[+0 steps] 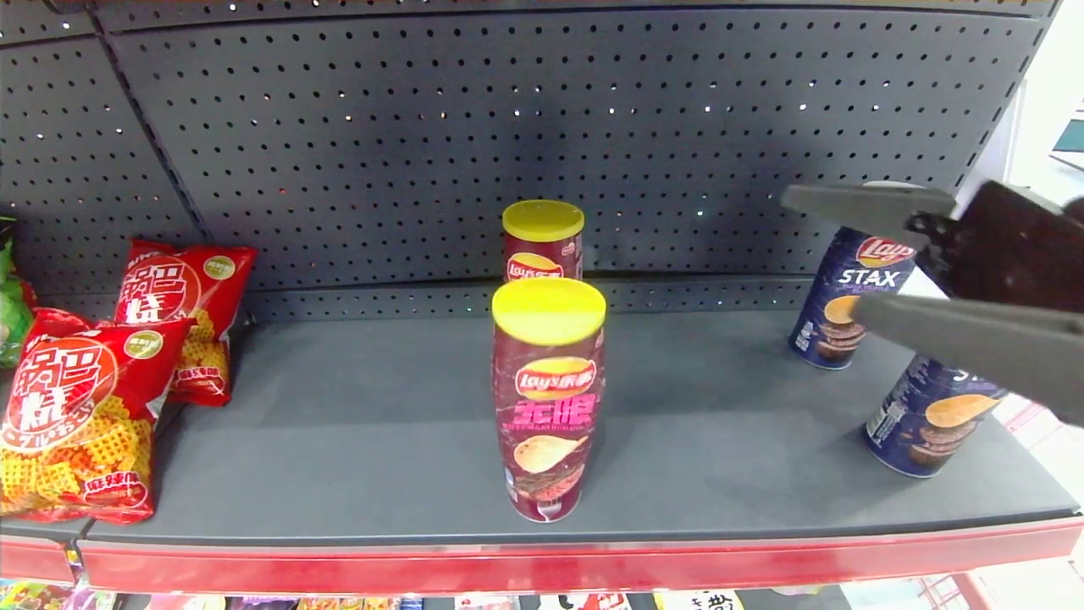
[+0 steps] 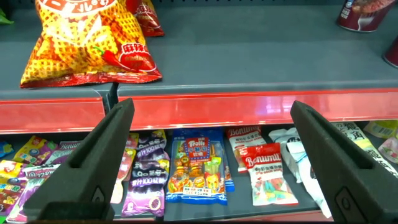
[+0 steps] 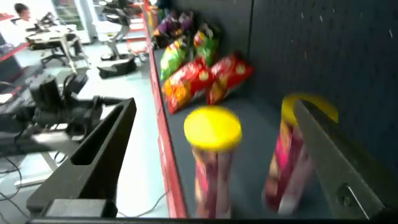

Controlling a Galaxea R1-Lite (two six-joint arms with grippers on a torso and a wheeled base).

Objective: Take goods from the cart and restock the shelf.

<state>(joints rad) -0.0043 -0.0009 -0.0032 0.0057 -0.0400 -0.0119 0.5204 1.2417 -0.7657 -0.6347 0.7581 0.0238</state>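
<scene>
Two maroon chip cans with yellow lids stand mid-shelf, the front can [image 1: 548, 398] near the edge and the back can [image 1: 543, 241] against the pegboard. Both show in the right wrist view, front can [image 3: 212, 158] and back can [image 3: 292, 155]. Two dark blue cans stand at the right: the back blue can [image 1: 826, 309] and the front blue can [image 1: 927, 419], which is partly hidden by a finger. My right gripper [image 1: 820, 254] hovers open in front of the blue cans, holding nothing. My left gripper [image 2: 211, 106] is open and empty, below the shelf's red front edge [image 2: 211, 112].
Red snack bags [image 1: 76, 415] [image 1: 186, 296] lie at the shelf's left end, with a green bag [image 1: 7, 288] beyond them. The grey shelf board [image 1: 356, 424] is bare between the bags and the cans. Candy packets [image 2: 196, 171] fill the shelf below. An aisle floor [image 3: 134, 162] runs alongside.
</scene>
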